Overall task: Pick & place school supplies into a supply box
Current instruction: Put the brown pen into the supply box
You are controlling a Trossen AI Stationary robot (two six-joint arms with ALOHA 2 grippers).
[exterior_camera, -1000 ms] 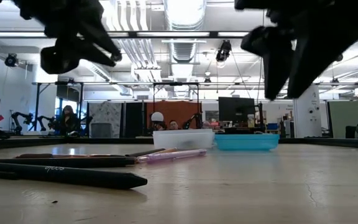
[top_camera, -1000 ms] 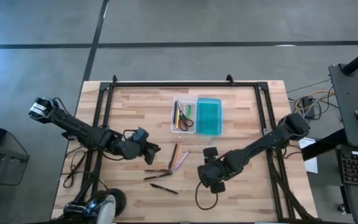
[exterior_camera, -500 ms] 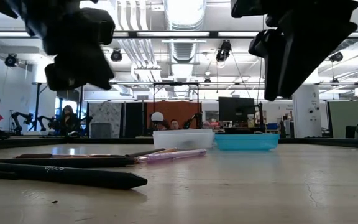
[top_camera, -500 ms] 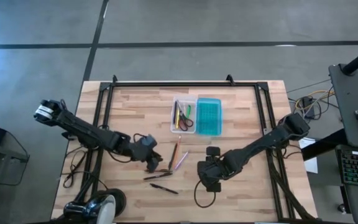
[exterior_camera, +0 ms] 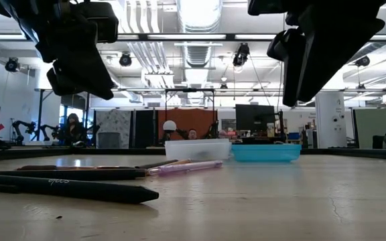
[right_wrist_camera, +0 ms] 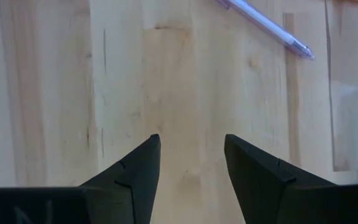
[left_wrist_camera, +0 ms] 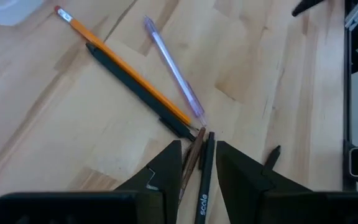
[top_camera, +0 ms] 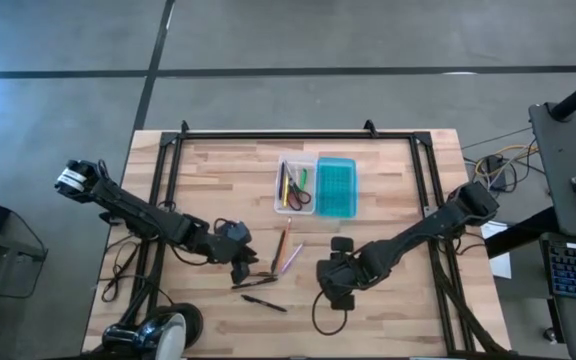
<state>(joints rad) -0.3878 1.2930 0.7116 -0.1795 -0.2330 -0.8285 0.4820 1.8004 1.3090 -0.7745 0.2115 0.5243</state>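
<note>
The left gripper (left_wrist_camera: 197, 163) hung spread over two dark pens (left_wrist_camera: 205, 186) near the table's (top_camera: 388, 180) middle. The right gripper (right_wrist_camera: 191, 163) was spread over bare wood.

1. High view looks straight down on the whole table (top_camera: 388, 170).
2. Low view sits at tabletop height, facing the room.
3. Wrist views look closely down at the wood; both share the purple pen (left_wrist_camera: 174, 74) (right_wrist_camera: 267, 26).

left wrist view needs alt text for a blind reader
The left pincer, open, hovers over a dark pen and a brown pencil on the wooden table. Beyond lie an orange pencil, a black pen and a purple pen.
</note>
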